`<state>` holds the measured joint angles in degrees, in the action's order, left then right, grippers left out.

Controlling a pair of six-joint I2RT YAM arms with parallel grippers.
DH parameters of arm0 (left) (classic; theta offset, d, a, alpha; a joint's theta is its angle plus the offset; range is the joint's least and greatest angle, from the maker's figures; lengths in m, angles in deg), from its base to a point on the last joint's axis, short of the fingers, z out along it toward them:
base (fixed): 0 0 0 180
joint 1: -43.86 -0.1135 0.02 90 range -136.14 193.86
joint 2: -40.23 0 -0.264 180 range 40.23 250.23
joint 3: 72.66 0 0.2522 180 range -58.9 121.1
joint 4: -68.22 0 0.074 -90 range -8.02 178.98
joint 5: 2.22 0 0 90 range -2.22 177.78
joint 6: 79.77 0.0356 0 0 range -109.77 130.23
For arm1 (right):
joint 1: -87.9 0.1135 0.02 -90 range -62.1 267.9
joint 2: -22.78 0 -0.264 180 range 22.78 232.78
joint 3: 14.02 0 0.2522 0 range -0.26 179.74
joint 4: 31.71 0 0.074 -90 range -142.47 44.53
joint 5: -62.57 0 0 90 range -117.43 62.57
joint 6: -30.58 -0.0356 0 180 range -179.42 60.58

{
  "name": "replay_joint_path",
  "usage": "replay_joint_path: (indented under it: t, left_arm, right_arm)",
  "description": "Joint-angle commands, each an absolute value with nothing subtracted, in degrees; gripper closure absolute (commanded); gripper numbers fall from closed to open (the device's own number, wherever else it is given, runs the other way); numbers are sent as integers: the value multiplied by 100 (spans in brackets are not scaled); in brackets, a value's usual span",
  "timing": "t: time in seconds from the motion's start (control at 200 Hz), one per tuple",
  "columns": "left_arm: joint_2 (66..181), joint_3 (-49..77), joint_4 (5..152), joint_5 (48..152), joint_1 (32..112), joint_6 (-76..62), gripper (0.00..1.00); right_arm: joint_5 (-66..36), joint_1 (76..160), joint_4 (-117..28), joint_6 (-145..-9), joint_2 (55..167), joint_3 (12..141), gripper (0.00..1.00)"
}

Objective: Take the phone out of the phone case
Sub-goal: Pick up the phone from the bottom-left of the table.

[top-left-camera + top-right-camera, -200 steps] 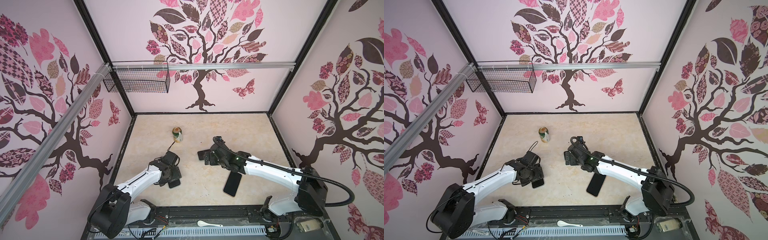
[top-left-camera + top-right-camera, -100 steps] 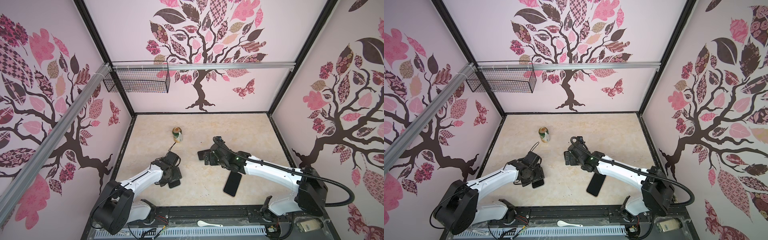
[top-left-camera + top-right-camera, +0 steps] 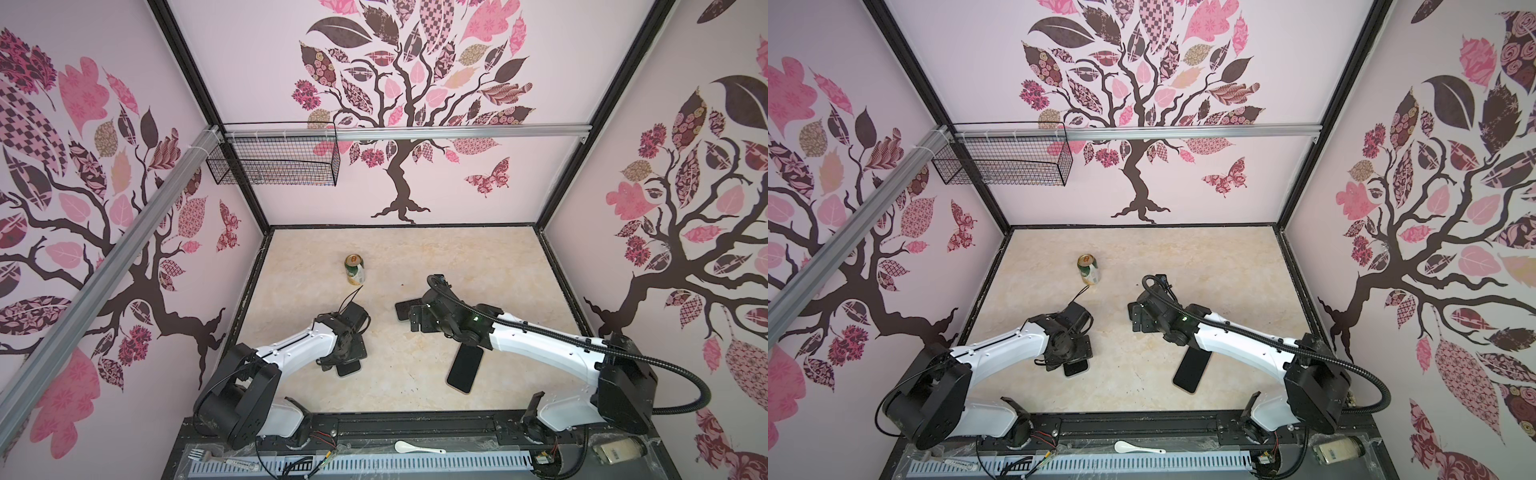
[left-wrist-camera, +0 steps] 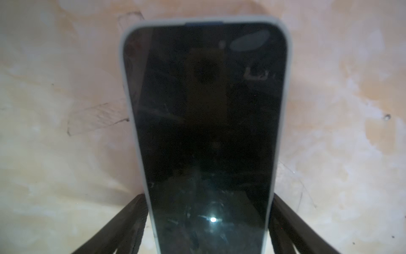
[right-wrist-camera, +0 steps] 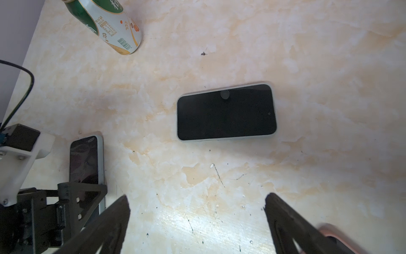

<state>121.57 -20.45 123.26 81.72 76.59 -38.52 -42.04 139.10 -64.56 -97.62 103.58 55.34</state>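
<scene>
Very little has moved over the last second: the left arm's shoulder housing has turned a touch, and both tools sit where they were. The left tool (image 4: 207, 199) is down at the near left of the beige marbled surface (image 3: 415, 257). It straddles a black-screened phone (image 4: 206, 110) that lies flat, face up, in its pale grey rubbery case (image 4: 241, 22). Its fingers (image 4: 131, 220) lie against both long edges, so it looks clamped across the width, with the phone's free end pointing away from the near edge. The case rim runs unbroken round the visible end of the screen, so I judge that separation has not begun and this is the hold-and-brace step. The right tool (image 5: 197, 196) hangs wide open and empty above bare surface right of centre. A second black phone in a pale case (image 5: 226, 112) lies flat beyond its fingertips, apart from them, and a third dark phone with a pinkish-tan edge (image 3: 464, 368) lies under its forearm. A green-and-cream drink can (image 3: 354, 270) stands farther back, clear of both arms. The next move probably calls for the right tool to cross to the held phone, narrow, and catch a corner of the case at the free end to peel it back, since the side grip pinches the case onto the phone elsewhere.
</scene>
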Motion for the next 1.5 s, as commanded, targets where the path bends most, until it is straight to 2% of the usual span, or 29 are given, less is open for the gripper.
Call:
replay_joint_path:
  t: [0.0, 0.36, 0.585, 0.75, 0.86, 1.05, 1.15, 1.295, 1.495]
  left_arm:
    - [12665, -2506, 11886, 8378, 7702, -4033, 15]
    - [12487, -2560, 11813, 8357, 7717, -4089, 27]
    - [11848, -2297, 11984, 8129, 7712, -3751, 35]
    - [11187, -2217, 11830, 8170, 7708, -3324, 36]
    - [10790, -2225, 11551, 8432, 7716, -2915, 36]
    - [10211, -2191, 11143, 8891, 7805, -2311, 37]
    - [9980, -2190, 10831, 9013, 8088, -2173, 38]
    - [9988, -1979, 10745, 8655, 8758, -1933, 38]
    - [10222, -1631, 10654, 8398, 9398, -1622, 39]
  right_arm:
    - [-4359, 13910, -6603, -9758, 10070, 5520, 2]
    - [-4546, 13853, -6531, -9883, 9842, 5400, 2]
    - [-4414, 13542, -6099, -10258, 9351, 5060, 2]
    - [-4213, 13322, -5282, -10189, 8859, 4372, 8]
    - [-3359, 13063, -5030, -9877, 8681, 4214, 7]
    - [-515, 12228, -4476, -9671, 8942, 4213, 6]
    - [365, 12082, -4663, -9514, 9262, 4506, 7]
    - [1118, 12078, -4671, -9597, 9615, 4757, 13]
    - [1272, 12087, -4451, -9892, 9750, 4794, 20]
